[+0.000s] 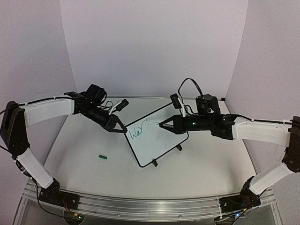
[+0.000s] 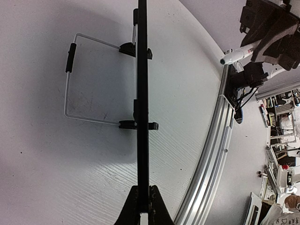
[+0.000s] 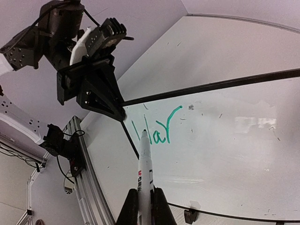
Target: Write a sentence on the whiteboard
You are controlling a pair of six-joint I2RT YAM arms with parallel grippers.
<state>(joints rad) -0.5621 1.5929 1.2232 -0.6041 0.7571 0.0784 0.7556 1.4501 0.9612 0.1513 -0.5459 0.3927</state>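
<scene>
**A:** First item?

**B:** Board (image 1: 157, 140). White with a black frame, in the middle of the table (image 1: 79, 140), between the two arms. It stands on its feet along the near edge and its face leans back. The long axis runs from near-left to far-right.

**A:** Who holds it?

**B:** The left claw (image 1: 118, 126) is clamped shut on the frame at the board's left end. The left wrist view shows the frame edge-on, running straight out from the fingers. A wire stand (image 2: 70, 79) sticks out behind.

**A:** Second item?

**B:** Marker (image 3: 144, 164), gripped in the right claw (image 1: 164, 124) with its barrel in line with the fingers. It reaches in from the right.

**A:** Where is the tip?

**B:** At the green letters (image 1: 136, 133), "War", near the left end. I can't tell whether it touches the board.

**A:** And the next move?

**B:** I'd judge it goes along the long axis. The blank board lies to the right of the letters, towards the right arm, which is the arm holding the marker.

**A:** Any containers?

**B:** None in sight. The only loose item is a green cap (image 1: 103, 156), on the table well left of the board.
</scene>
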